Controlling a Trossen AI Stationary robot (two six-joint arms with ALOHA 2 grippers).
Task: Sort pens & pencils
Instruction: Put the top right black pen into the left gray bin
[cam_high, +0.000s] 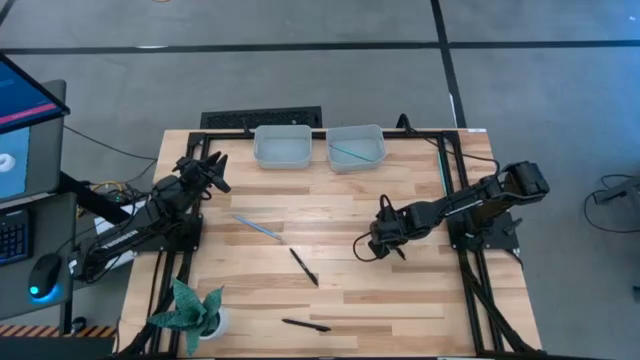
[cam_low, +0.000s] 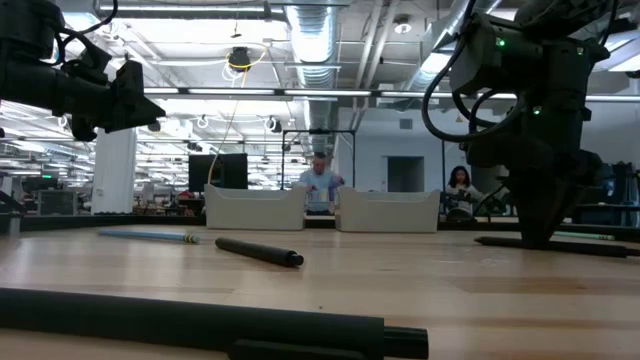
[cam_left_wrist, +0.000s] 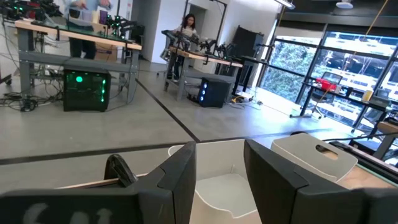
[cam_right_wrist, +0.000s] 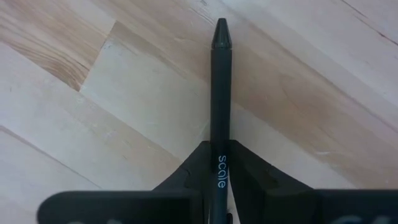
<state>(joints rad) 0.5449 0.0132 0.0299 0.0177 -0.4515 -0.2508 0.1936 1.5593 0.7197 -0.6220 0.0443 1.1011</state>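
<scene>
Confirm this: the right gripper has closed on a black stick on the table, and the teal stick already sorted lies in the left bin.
Wrong bin. The right gripper is shut on a black stick, but the high view shows the sorted teal stick in the right bin; the left bin holds none.

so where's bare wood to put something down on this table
One bare patch lies between the left bin and the teal stick. A wider one runs along the near edge, right of the black stick. The middle is crowded: a second black stick lies there, and the right hand is shut on a third. The right bin holds a teal stick.
</scene>
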